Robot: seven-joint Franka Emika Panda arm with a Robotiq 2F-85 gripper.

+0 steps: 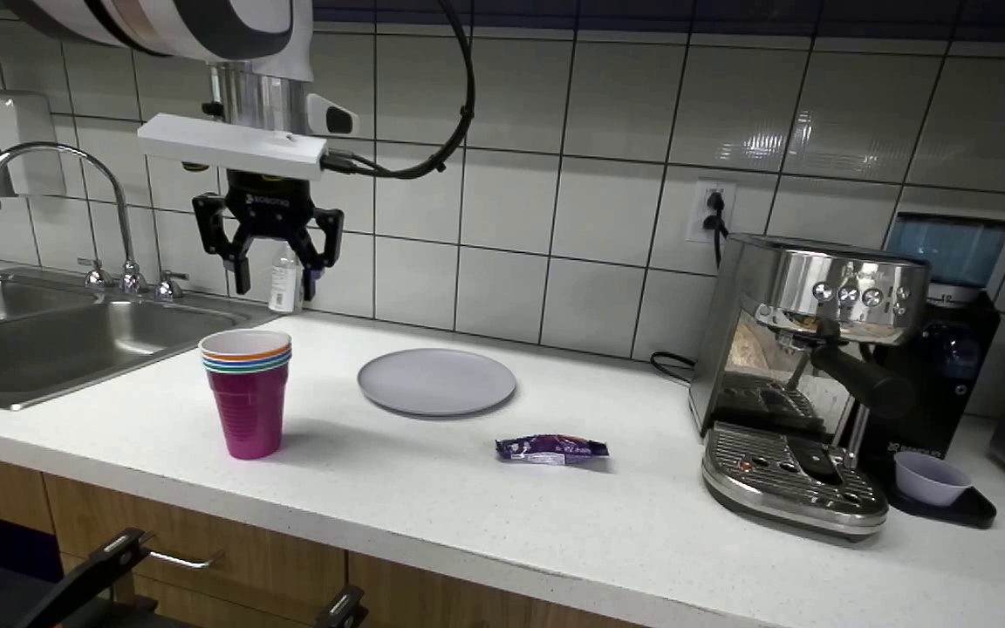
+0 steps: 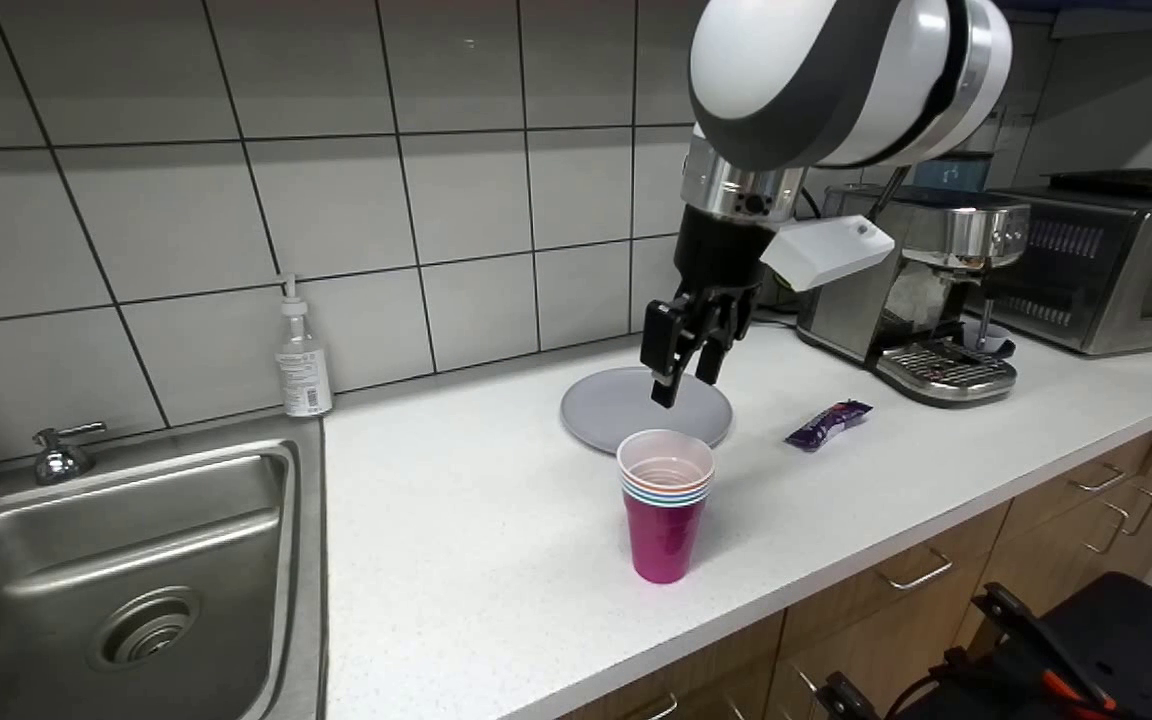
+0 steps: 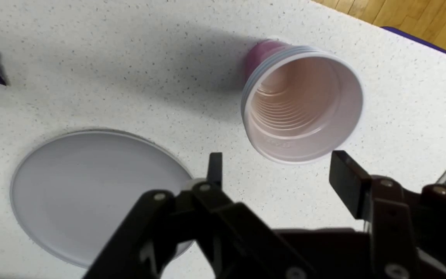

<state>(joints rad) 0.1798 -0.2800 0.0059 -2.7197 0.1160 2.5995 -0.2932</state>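
Gripper (image 1: 276, 277), lettered ROBOTIQ, hangs above the stacked cups (image 1: 249, 414), jaws spread apart. Print on a purple wrapper (image 1: 546, 448) seems too blurred for us to read. We see the cups upright near the front edge of the white counter (image 1: 380, 480), whose speckled surface runs between them and the gray plate (image 1: 437, 381) farther back.

White arm (image 1: 232, 30), hand (image 1: 275, 283) pointing down, jaws apart

Both exterior views overlook the counter (image 1: 433, 493); wrist view faces down.
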